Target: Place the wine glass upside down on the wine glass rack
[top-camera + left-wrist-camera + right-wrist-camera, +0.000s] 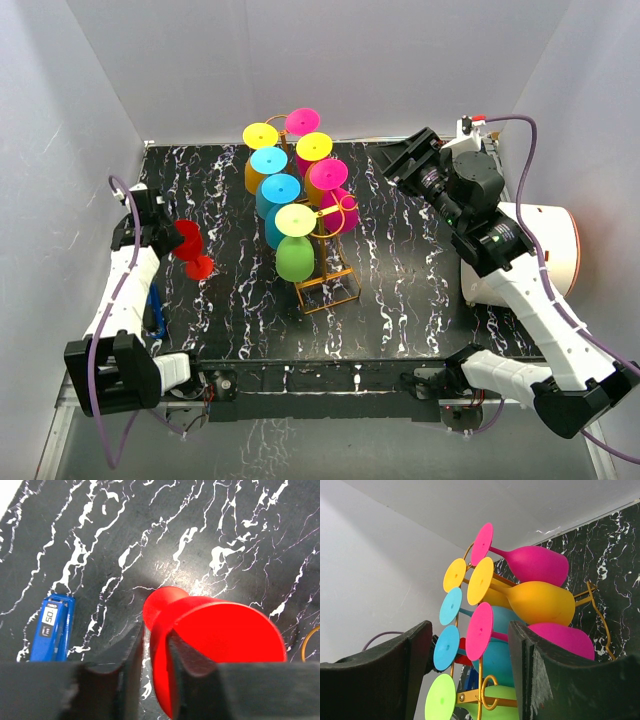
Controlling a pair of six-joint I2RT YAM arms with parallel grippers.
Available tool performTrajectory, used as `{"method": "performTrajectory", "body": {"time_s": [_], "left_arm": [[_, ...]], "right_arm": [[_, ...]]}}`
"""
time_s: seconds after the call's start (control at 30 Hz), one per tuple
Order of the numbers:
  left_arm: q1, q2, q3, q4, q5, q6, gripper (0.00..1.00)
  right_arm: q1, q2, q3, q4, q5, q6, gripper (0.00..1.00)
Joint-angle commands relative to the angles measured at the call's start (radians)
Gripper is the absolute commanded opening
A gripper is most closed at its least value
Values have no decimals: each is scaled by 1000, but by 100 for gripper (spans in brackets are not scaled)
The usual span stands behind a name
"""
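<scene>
Several glasses point(280, 190) already hang on rack point(471, 697) | red glass point(190, 242) left of rack, left gripper point(155, 647) closing on its rim — not yet hung | right gripper point(470, 635) right of rack, jaws wide, empty

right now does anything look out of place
A small blue object marked 50 lies flat on the table near the left gripper, unrelated to the glasses. The red wine glass stands upright, and that gripper is closing on it.
</scene>
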Motion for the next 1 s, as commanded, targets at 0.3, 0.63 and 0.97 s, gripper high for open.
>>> {"method": "performTrajectory", "body": {"time_s": [0.3, 0.63, 0.97], "left_arm": [[10, -25, 100, -36, 26, 20, 0], [10, -80, 353, -78, 110, 25, 0], [11, -12, 794, -92, 304, 54, 0]], "right_arm": [[-2, -28, 33, 59, -12, -16, 60], [-2, 44, 74, 253, -210, 3, 61], [-2, 88, 79, 445, -322, 57, 60]]}}
